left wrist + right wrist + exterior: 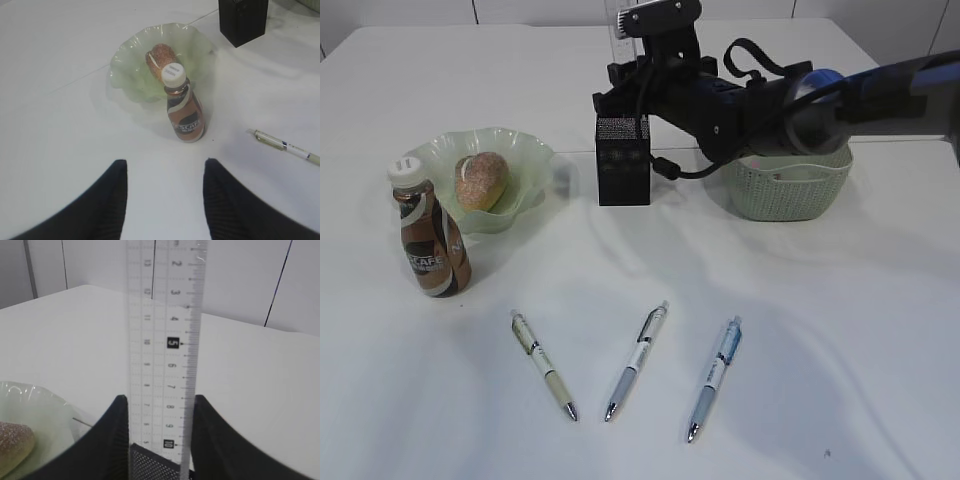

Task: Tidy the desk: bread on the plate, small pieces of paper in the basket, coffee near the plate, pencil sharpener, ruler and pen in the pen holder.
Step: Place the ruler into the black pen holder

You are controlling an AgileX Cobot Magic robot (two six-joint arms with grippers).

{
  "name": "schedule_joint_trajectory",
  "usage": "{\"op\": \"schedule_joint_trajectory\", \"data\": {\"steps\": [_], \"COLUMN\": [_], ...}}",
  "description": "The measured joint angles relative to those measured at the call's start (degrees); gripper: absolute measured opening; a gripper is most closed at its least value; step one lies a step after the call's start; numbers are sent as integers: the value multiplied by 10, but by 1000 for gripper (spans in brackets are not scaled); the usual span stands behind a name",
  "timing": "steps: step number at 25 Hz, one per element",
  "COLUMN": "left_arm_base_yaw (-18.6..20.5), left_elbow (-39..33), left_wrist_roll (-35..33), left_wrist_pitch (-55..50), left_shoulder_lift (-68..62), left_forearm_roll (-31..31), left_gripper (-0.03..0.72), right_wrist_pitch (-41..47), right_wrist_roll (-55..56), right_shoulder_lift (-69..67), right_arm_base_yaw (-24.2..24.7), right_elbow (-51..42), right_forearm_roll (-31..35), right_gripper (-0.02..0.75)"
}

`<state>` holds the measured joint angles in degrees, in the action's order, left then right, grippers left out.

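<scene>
Right end effector grips the ruler upright above the holder; lower it straight, release only once seated. Left end effector hangs half-open, empty.

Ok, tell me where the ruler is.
The ruler stands upright between the right gripper's fingers, its lower end above the black pen holder, between the plate and basket.

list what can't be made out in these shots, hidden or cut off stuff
- Inside of the pale green woven basket: exterior view, the dark right arm crosses over it, so any paper is unseen.
- Inside of the black mesh pen holder: exterior view, the right claw covers its top; right wrist view cuts it at the bottom edge.
- Clear plastic ruler: top cut off in the right wrist view.
- Pencil sharpener: not visible in any view.
</scene>
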<state>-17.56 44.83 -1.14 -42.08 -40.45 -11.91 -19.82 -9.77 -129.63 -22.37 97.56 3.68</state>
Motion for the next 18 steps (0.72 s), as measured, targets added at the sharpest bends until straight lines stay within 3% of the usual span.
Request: {"op": "schedule_joint_trajectory", "data": {"steps": [18], "left_arm_base_yaw": [0], "left_elbow": [0], "left_wrist_roll": [0], "left_wrist_pitch": [5], "left_shoulder_lift": [0], "left_forearm_roll": [0], "left_gripper": [347], "right_wrist_pitch": [16], "right_wrist_roll": [17], "right_shoulder_lift": [-31], "right_arm_base_yaw": [3], "right_elbow": [14], "right_forearm_roll": [20], "right_gripper": [290]}}
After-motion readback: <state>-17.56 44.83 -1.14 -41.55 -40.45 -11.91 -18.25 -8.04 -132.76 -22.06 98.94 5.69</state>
